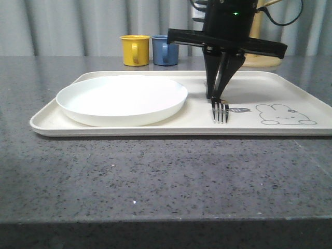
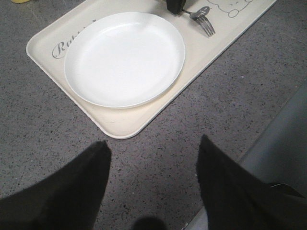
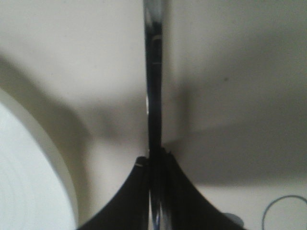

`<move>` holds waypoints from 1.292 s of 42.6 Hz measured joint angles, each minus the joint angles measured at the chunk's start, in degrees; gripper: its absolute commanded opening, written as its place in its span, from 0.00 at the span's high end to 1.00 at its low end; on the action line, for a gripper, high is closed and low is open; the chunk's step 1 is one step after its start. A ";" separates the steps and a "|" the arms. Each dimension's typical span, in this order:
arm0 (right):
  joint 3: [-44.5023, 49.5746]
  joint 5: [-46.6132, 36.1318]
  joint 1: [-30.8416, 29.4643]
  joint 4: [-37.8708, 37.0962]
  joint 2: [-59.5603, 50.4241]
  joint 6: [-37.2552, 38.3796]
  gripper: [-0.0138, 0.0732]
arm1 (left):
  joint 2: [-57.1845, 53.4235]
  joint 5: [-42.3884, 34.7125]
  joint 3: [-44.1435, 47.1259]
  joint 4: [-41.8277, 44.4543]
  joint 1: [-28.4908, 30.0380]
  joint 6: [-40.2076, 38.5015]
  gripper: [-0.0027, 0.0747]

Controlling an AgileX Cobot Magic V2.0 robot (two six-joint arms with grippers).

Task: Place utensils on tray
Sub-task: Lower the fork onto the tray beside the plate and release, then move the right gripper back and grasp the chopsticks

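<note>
- Clamping the fork [image 1: 220, 110] in the right hand [image 1: 217, 96], tines touching the tray [image 1: 155, 130] beside the plate [image 1: 122, 98].
- Easing apart gently, lifting straight up.
- Left hand [image 2: 153, 158] idling apart over the worktop [image 1: 155, 176].

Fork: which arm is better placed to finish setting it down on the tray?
Right. Its end effector is shut on the fork, tines low over the tray beside the plate. The left end effector hovers open above bare table, off the tray.

- Front view looks low and level across the tray [image 1: 52, 127] toward the right pincer [image 1: 217, 96].
- Left wrist view looks down from farther off, sharing that tray.
- Right wrist view sits closest.
</note>
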 measured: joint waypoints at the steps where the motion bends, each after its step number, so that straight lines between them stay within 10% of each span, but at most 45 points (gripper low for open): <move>1: 0.00 0.00 0.10 0.03 0.00 0.00 0.67 | 0.00 0.00 0.00 0.00 0.00 0.00 0.45; 10: -0.13 0.00 0.21 1.66 0.00 0.43 0.46 | 0.00 0.00 0.00 0.00 0.00 0.00 0.45; 35: 7.95 0.09 -1.18 -10.98 -17.20 -13.16 0.46 | 0.00 0.00 0.00 0.00 0.00 0.00 0.45; 55: 26.21 0.37 -30.23 -5.07 -27.63 -29.63 0.38 | 0.00 0.00 0.00 0.00 0.00 0.00 0.45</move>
